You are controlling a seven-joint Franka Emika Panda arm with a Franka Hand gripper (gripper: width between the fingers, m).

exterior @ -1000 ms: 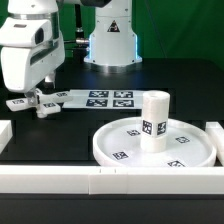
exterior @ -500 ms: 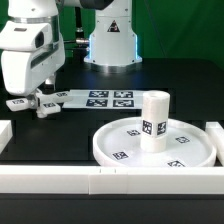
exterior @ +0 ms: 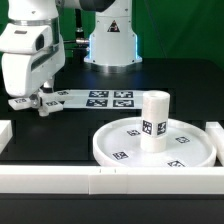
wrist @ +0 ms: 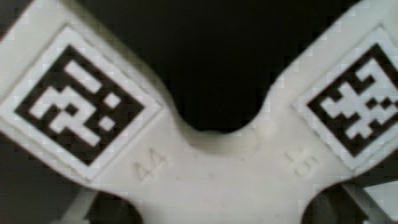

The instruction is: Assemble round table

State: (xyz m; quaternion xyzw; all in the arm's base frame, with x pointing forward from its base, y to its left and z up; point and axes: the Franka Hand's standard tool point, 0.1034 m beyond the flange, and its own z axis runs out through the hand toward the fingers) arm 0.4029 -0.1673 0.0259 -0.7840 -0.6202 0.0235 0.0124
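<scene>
The small white cross-shaped piece (exterior: 47, 104) is at the exterior view's left, by the end of the marker board (exterior: 108, 98). My gripper (exterior: 37, 98) is shut on it, and it still rests on the black table. In the wrist view the cross-shaped piece (wrist: 205, 165) fills the picture, with two tagged arms spreading away from my gripper (wrist: 217, 212). The large round disc (exterior: 102, 146) lies at the front right. The short thick cylinder leg (exterior: 153, 120) stands upright on its middle.
White border rails run along the front (exterior: 110, 181), the left (exterior: 5, 133) and the right (exterior: 215, 135) of the table. The arm's white base (exterior: 110, 40) stands at the back behind the marker board.
My gripper has moved down slightly. The disc and leg have not moved.
</scene>
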